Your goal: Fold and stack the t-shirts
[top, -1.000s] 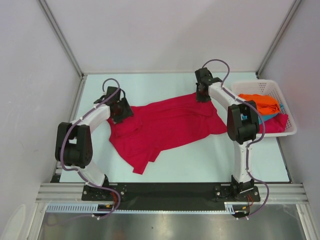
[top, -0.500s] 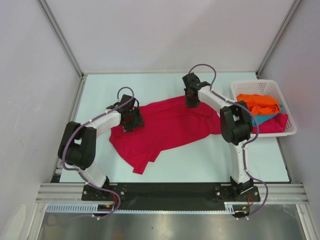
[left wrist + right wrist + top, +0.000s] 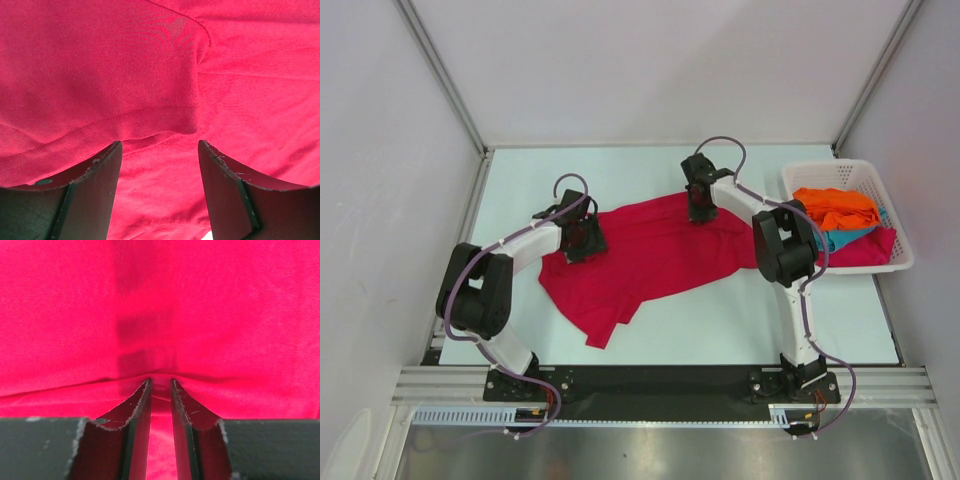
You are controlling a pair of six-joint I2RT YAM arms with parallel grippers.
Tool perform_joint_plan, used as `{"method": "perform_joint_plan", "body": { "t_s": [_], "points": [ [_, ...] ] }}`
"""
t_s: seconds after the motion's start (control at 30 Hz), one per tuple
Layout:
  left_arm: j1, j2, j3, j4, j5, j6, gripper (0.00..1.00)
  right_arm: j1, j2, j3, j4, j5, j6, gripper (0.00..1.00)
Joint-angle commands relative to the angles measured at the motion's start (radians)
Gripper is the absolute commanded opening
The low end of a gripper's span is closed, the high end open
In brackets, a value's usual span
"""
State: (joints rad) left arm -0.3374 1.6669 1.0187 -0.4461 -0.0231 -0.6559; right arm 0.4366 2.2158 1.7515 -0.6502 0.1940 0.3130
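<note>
item 1: crimson red t-shirt (image 3: 650,255), spread crumpled and askew across the middle of the desk (image 3: 770,320), one corner trailing toward the near edge; not yet folded, so it likely lies here to be flattened first. item 2: left end effector (image 3: 159,145), low over the shirt's left part, jaws apart and holding nothing, a hemmed fold of cloth just ahead of them; the placement suggests it is lined up to take that edge. item 3: right end effector (image 3: 160,382), over the shirt's right part, fingers (image 3: 135,425) nearly together with a small ridge of red cloth drawn up between the tips; this reads as a pinch on the shirt, probably to pull that part straight. item 4: white basket (image 3: 895,215) at the desk's right side, holding the orange t-shirt (image 3: 840,205) above the teal t-shirt (image 3: 845,238), with red cloth draped at its near rim; these sit bundled, apparently awaiting their turn. no stack is started.
</note>
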Motion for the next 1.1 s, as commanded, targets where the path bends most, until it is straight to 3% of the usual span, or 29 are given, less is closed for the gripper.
{"method": "perform_joint_plan", "body": {
  "t_s": [0.0, 0.07, 0.17, 0.2, 0.63, 0.9, 1.07],
  "points": [
    [0.000, 0.005, -0.008, 0.024, -0.018, -0.007, 0.67, 0.004, 0.033, 0.060, -0.003, 0.004, -0.002, 0.27],
    [0.000, 0.007, -0.008, 0.024, -0.018, -0.005, 0.67, 0.002, 0.041, 0.060, -0.002, -0.007, 0.000, 0.25],
    [0.000, 0.010, -0.008, 0.023, -0.020, -0.004, 0.67, 0.002, 0.041, 0.054, -0.003, -0.022, -0.005, 0.01],
    [0.001, 0.010, -0.008, 0.023, -0.018, -0.002, 0.67, 0.002, 0.038, 0.042, 0.000, -0.025, -0.008, 0.00],
    [0.000, -0.009, -0.019, 0.024, -0.017, -0.007, 0.67, 0.002, -0.174, -0.254, 0.129, 0.030, 0.011, 0.00],
    [0.000, -0.013, -0.031, 0.030, -0.015, -0.004, 0.67, -0.007, -0.145, -0.236, 0.080, 0.042, 0.023, 0.00],
    [0.000, -0.027, -0.037, 0.018, -0.014, 0.002, 0.67, 0.004, -0.108, -0.178, 0.040, 0.042, 0.024, 0.22]
  ]
}}
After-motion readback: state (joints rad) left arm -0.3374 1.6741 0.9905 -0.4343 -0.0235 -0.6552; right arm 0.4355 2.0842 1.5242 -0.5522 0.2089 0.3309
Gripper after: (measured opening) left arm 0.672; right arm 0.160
